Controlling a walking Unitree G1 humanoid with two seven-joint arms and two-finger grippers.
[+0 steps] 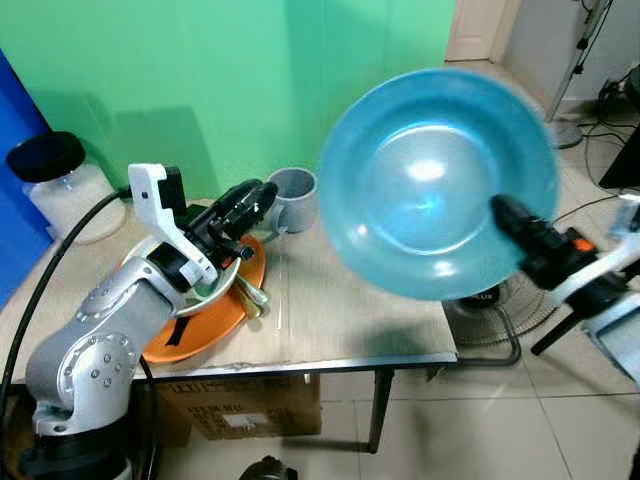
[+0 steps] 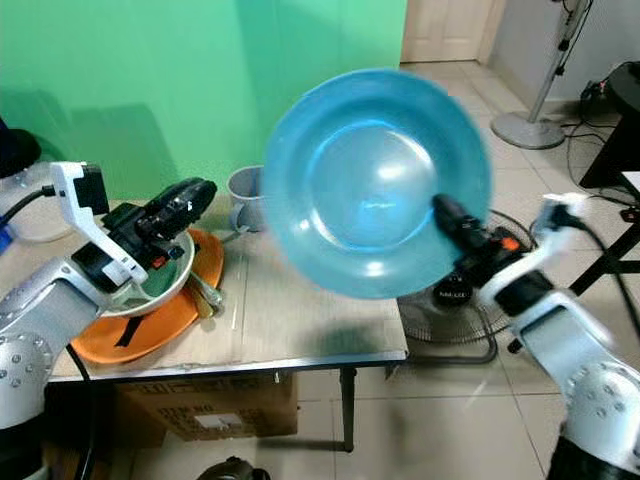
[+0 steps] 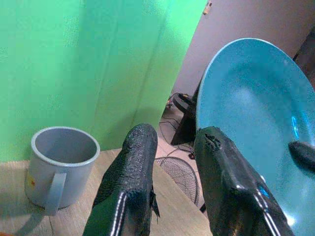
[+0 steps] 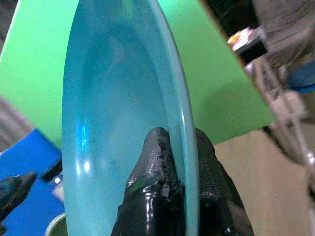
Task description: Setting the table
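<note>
Head views: right pincer (image 1: 515, 222) pinches the rim of a blue plate (image 1: 430, 180), held tilted in the air above the worktop (image 1: 340, 310) edge. Judged step: carrying the plate to its place.

Left wrist view: left pincer (image 3: 172, 162) spread, holding nothing, near the grey mug (image 3: 61, 164).

Right wrist view: fingers (image 4: 155, 167) clamp the rim. Next: level the plate, lower it onto bare worktop.

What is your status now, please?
Right pincer shut on blue plate, held tilted above table. Left pincer open, over bowl on orange plate. Mug nearby.
</note>
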